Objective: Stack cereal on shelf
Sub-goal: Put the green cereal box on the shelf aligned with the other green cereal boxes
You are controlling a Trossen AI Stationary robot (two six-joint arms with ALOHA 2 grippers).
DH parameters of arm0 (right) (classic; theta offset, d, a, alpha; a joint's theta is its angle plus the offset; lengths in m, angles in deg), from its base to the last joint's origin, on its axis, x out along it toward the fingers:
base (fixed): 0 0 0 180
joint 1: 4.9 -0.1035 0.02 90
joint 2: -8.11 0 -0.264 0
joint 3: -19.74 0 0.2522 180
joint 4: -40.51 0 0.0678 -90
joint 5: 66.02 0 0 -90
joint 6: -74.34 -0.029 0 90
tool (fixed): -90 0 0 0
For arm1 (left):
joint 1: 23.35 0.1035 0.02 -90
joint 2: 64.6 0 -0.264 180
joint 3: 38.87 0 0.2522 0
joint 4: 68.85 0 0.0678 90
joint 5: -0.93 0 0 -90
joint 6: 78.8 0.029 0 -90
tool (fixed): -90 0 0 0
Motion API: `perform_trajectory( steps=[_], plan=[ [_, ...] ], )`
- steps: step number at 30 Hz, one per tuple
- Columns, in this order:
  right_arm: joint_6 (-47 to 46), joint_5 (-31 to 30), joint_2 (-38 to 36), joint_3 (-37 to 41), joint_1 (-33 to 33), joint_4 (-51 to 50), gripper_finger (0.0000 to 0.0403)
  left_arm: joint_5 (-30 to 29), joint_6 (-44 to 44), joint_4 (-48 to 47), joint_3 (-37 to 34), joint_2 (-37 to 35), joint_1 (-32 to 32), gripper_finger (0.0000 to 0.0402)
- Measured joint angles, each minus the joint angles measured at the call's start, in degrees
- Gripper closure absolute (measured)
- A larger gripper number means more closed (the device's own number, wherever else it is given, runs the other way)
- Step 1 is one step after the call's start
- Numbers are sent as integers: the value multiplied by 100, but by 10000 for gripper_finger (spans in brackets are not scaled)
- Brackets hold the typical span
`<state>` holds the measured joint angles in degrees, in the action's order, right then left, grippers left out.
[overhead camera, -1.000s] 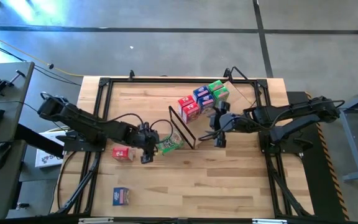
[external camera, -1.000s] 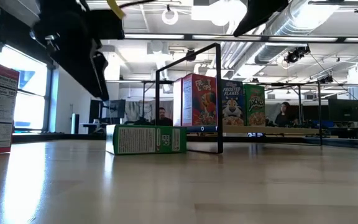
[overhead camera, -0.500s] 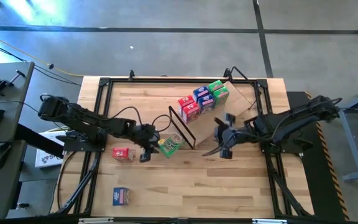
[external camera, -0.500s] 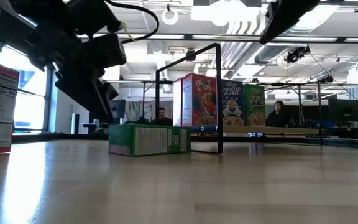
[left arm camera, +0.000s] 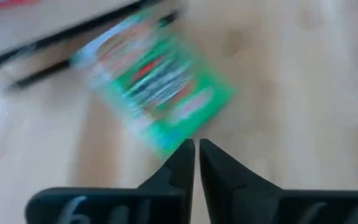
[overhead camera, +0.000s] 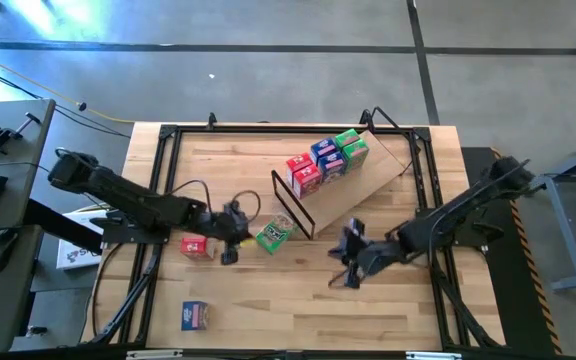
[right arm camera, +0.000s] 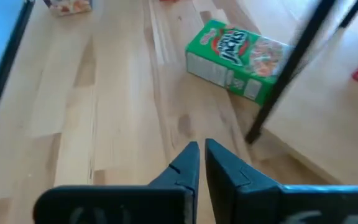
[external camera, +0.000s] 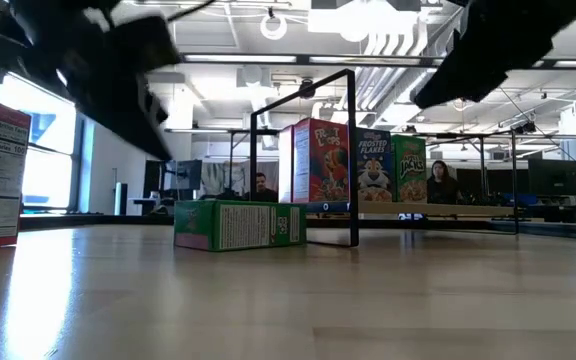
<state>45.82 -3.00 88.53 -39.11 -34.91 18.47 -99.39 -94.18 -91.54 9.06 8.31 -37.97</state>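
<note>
A small green rectangular cardboard cereal box is lying flat on the light wooden bench, just left of the slanted light plywood shelf with its thin black wire frame, where red, blue and green boxes are standing in a row at the far end. The left hand is hovering empty with its fingers pressed together, between that green box and a small red box on the left. The right hand is hanging over bare bench right of the green box, its fingers closed on nothing, while a small blue box is lying near the front left corner.
</note>
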Motion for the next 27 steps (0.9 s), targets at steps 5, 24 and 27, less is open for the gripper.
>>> perform_trajectory(
  steps=[5,24,27],
  plan=[
    [-186,-806,974,-296,-385,579,386,-28,185,681,-454,131,435,401],
    [-902,-1656,2802,-1379,-296,997,386,1769,544,2665,-193,1709,-2,401],
    [-923,-1723,2802,-1376,-259,1048,386,1603,601,2544,-1,1481,-190,401]
  ],
)
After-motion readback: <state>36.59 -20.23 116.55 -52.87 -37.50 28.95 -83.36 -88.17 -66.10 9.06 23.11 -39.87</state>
